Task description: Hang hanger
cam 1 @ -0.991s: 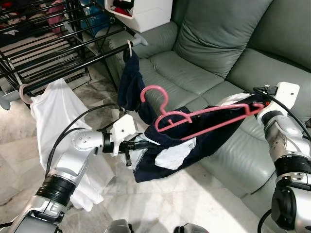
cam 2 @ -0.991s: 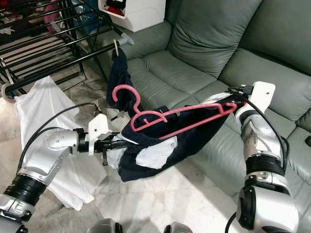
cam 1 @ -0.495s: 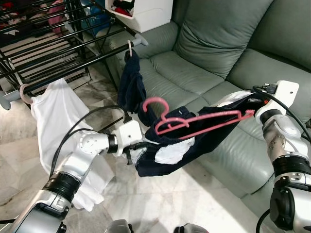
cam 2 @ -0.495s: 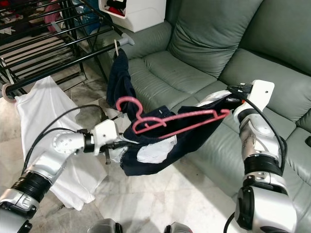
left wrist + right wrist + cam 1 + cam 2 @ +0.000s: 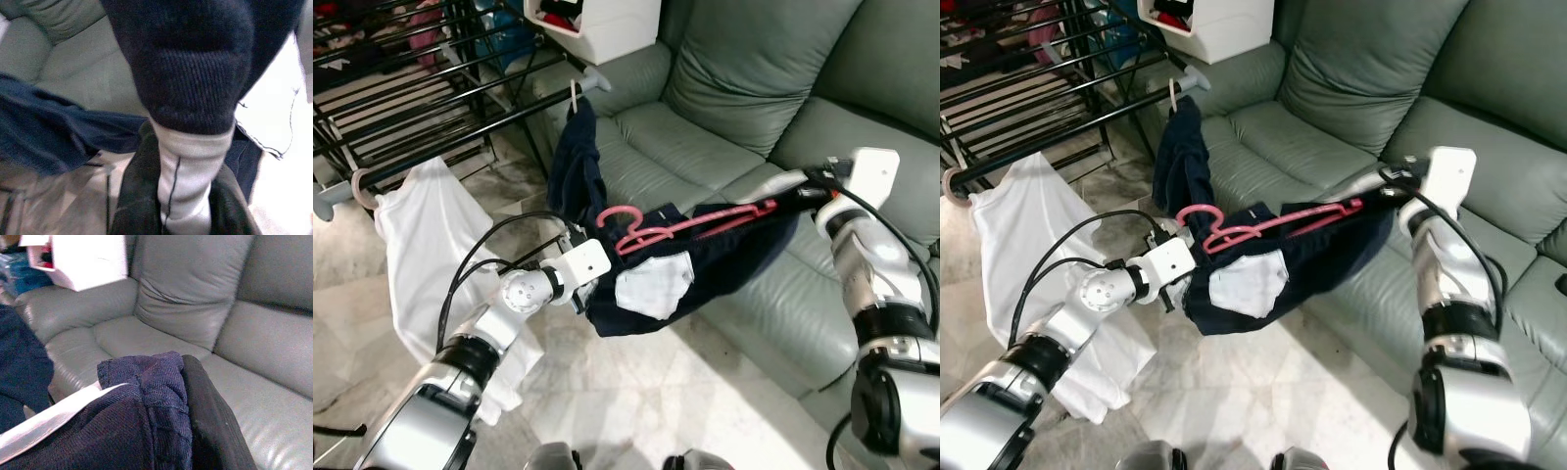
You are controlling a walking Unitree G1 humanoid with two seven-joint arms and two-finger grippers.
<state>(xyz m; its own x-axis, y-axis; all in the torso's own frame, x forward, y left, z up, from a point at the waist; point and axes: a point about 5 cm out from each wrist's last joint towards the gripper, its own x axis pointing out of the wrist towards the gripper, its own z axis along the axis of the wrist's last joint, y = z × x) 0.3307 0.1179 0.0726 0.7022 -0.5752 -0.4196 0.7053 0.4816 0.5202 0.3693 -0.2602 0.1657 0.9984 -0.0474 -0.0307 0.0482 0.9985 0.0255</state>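
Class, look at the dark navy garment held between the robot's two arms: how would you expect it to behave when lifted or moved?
The dark navy garment is probably floppy: it sags between the left end effector and the right end effector. Its ribbed knit looks thick, so it may be fairly weighty for cloth. It could slide along the pink hanger, which lies tilted on it.

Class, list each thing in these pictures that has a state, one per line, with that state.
Pink hanger: tilted, threaded in the navy garment, not on the rack.
Navy garment: stretched between both tools.
Left tool: shut on the garment.
Right tool: shut on the garment.
White shirt: hanging from the drying rack.
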